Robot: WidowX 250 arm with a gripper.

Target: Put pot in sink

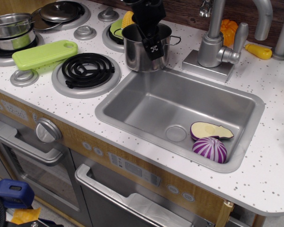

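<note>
The pot (136, 54) is a tall shiny steel cylinder with thin wire loop handles. It stands upright on the white counter at the sink's back left corner. The sink (146, 106) is a rectangular grey basin with a round drain. My black gripper (151, 43) comes down from above onto the pot's front rim. One finger (154, 48) hangs outside the pot's front wall; the other is hidden, seemingly inside the pot. I cannot tell whether the jaws are closed on the rim.
A purple onion half (209, 149) and an aubergine slice (210, 130) lie in the sink's front right corner. The faucet (213, 45) stands right of the pot. A black coil burner (87, 70), a green board (45, 53) and stacked steel pots (12, 30) are to the left.
</note>
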